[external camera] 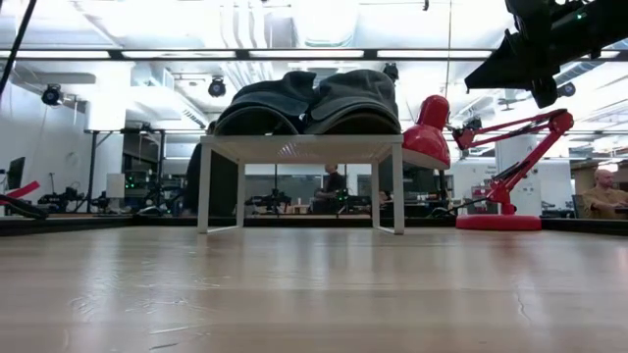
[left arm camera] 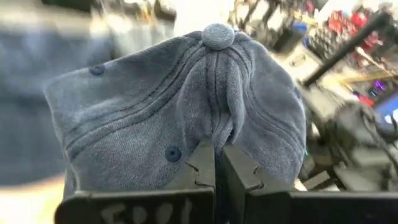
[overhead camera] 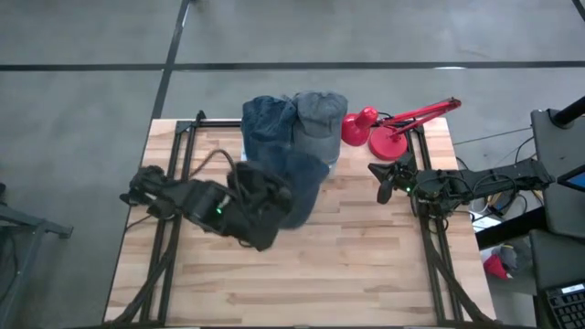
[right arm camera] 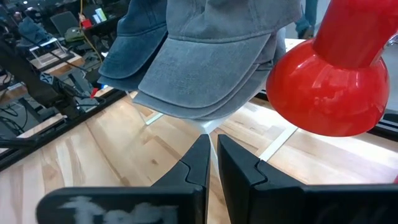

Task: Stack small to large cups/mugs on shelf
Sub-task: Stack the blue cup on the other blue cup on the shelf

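Left gripper [left arm camera: 217, 163] at 8 o'clock of centre over the wooden surface [overhead camera: 366, 256], jaws pinched shut on crown fabric of a denim cap [left arm camera: 186, 106]; cap's brim hidden behind the arm in the high view. White rack [external camera: 304, 149] at 12 o'clock, carrying two piles: blue denim caps [overhead camera: 267, 117] at left, grey caps [overhead camera: 320, 114] at right; count per pile hard to make out. Right gripper [right arm camera: 211, 158] at 3 o'clock beside the red desk lamp [overhead camera: 388, 128], jaws nearly closed, empty. Rack mostly hidden from above.
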